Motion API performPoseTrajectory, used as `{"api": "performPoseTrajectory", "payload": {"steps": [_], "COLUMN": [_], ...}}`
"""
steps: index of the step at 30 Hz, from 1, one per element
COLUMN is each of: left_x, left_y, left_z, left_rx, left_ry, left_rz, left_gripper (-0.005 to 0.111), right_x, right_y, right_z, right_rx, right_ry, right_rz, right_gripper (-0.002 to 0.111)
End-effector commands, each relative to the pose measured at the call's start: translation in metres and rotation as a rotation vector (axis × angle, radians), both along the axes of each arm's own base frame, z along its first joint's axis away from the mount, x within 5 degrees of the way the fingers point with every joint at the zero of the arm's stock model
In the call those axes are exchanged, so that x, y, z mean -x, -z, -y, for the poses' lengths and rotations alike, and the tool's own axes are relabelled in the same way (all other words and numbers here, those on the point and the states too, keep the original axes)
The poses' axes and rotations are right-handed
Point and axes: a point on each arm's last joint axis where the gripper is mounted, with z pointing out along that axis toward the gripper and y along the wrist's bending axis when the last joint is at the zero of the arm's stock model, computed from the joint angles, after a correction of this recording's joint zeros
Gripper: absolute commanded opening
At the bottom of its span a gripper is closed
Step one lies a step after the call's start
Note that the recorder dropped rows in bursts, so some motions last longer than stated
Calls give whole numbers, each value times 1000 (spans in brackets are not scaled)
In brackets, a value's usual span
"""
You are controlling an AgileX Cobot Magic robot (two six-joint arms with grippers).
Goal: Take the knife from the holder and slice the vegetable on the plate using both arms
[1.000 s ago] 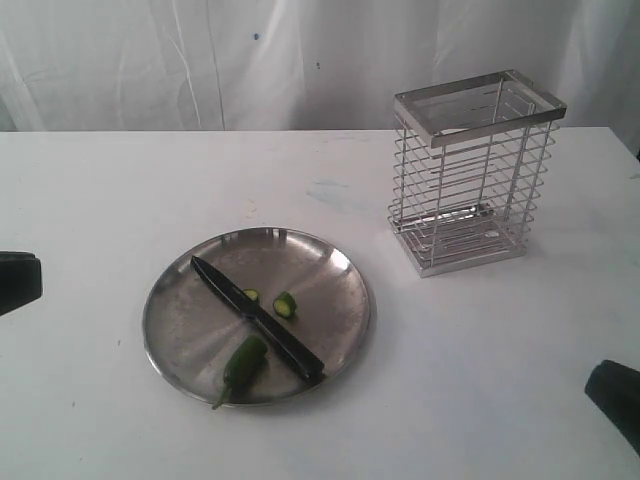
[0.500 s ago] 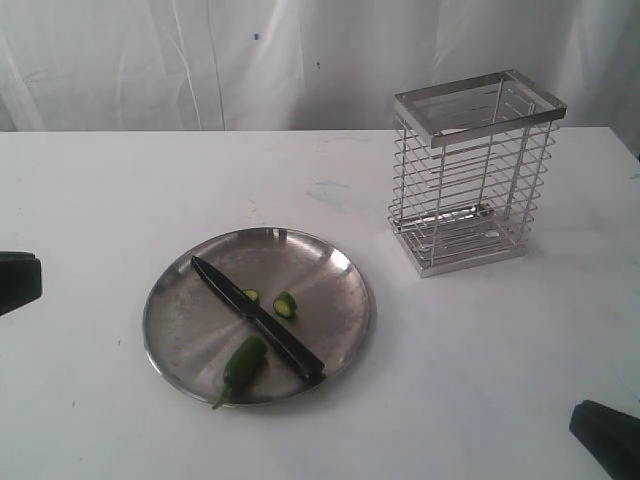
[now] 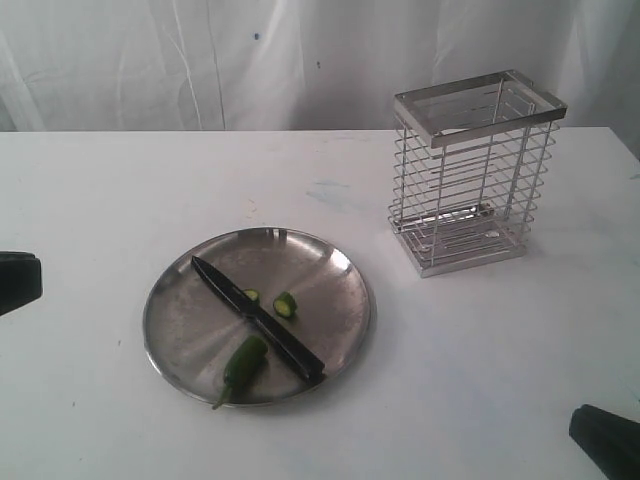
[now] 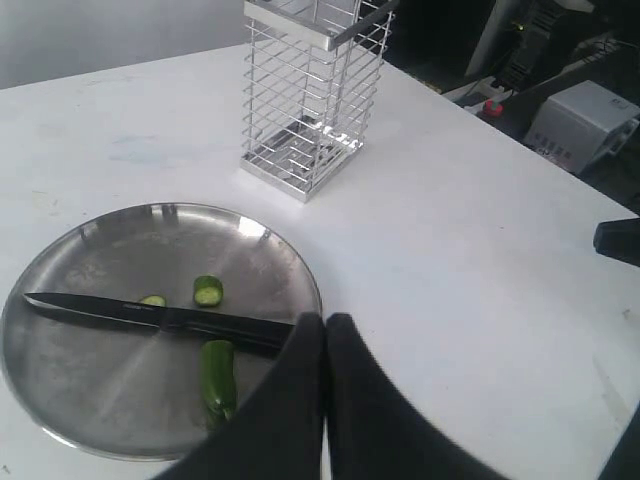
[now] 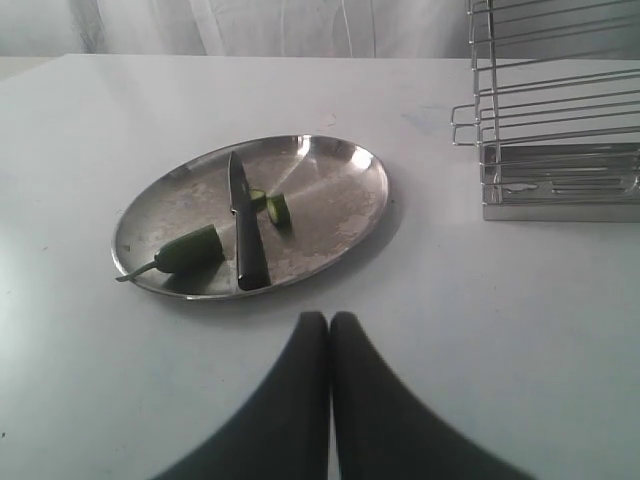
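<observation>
Exterior view: one knife (image 3: pixel 258 320) across one plate (image 3: pixel 325 275) with three vegetable pieces (image 3: pixel 243 362), one holder (image 3: pixel 470 170) toward far-right corner, open table (image 3: pixel 480 340) between; left gripper (image 4: pixel 325 322), right gripper (image 5: pixel 329 320) closed, empty.

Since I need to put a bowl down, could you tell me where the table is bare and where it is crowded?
Bare table lies behind the plate up to the curtain, between the plate and the holder, and in front of the holder. The plate itself is crowded: the knife, the vegetable and two cut slices lie on it.
</observation>
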Motion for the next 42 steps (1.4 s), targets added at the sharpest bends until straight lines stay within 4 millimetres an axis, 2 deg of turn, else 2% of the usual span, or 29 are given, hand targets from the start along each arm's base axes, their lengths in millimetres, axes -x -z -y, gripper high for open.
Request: {"api": "performPoseTrajectory", "payload": {"steps": [1, 4, 6, 10, 13, 17, 19, 24, 28, 35, 42], "left_x": [1, 5, 8, 18, 23, 27, 28, 26, 25, 26, 26], "left_y": [1, 8, 13, 33, 54, 86, 96, 112, 132, 140, 140], "left_z": [0, -3, -11, -22, -30, -40, -43, -47, -47, -47, -47], "left_rx": [18, -1, -37, -55, -32, -7, -5, -5, 20, -19, -74], "left_ry": [-5, -26, -94, -184, -270, -391, -425, -460, -474, -462, -444], "left_rz": [-1, 21, 106, 182, 145, 56, 55, 164, 152, 98, 129], "left_gripper": [0, 0, 0, 0, 0, 0, 0, 0, 0, 0, 0], "right_x": [0, 0, 0, -1, -4, -8, -9, -10, -10, -10, -10], "right_y": [1, 1, 1, 1, 0, 0, 0, 0, 0, 0, 0], "right_z": [1, 1, 1, 2, 8, 21, 25, 27, 27, 27, 27], "right_rx": [0, 0, 0, -9, -16, -17, -15, -14, -14, -14, -14], "right_ry": [11, 11, 11, 38, 159, 412, 488, 535, 535, 535, 535], "right_rz": [7, 7, 7, -2, 6, 12, 21, 21, 21, 21, 21], "right_gripper": [0, 0, 0, 0, 0, 0, 0, 0, 0, 0, 0]}}
